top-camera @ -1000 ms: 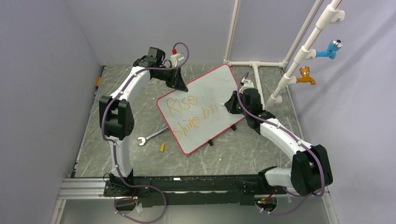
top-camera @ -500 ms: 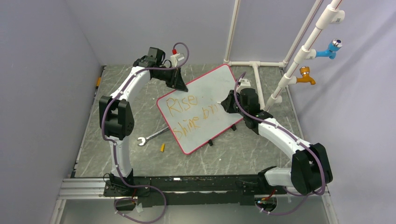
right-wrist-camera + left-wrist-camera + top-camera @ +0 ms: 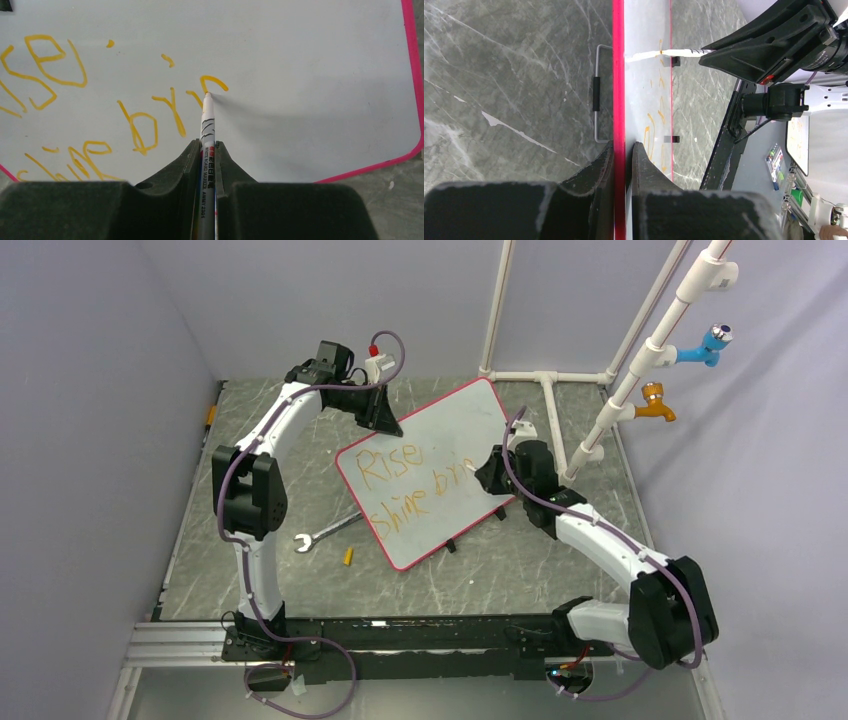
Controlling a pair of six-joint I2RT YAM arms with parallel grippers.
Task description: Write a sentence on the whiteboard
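**Marker tip on the whiteboard, both pairs of fingers clenched**

Your right fingers [image 3: 196, 150] are clamped on a slim white marker [image 3: 207, 125] with black bands and small print on its barrel. It sticks straight out between them. Its tip touches the whiteboard [image 3: 455, 425] at the near end of a short curved orange stroke, just past the letters "bri".

Your left fingers [image 3: 609, 152] pinch the whiteboard's thin red-pink rim, one finger on each face. From the left wrist you see the board edge-on, with a bent wire stand against its back.

The sentence [image 3: 412, 483] is thin orange handwriting in two rows: "Rise" above, "shine bri" and the unfinished stroke below. It fills the left half of the board; the right half is smooth bare white. The board is a flat rectangle with rounded corners, turned at an angle between the two arms. Two small black clip feet [image 3: 451, 546] sit at its near edge.

The desk [image 3: 300, 450] under it is grey with pale marble-like veins. A metal wrench [image 3: 328, 531] and a small yellow piece [image 3: 348, 556] lie just left of the board. White pipes [image 3: 640, 360] carrying one blue and one orange tap rise at the far right.
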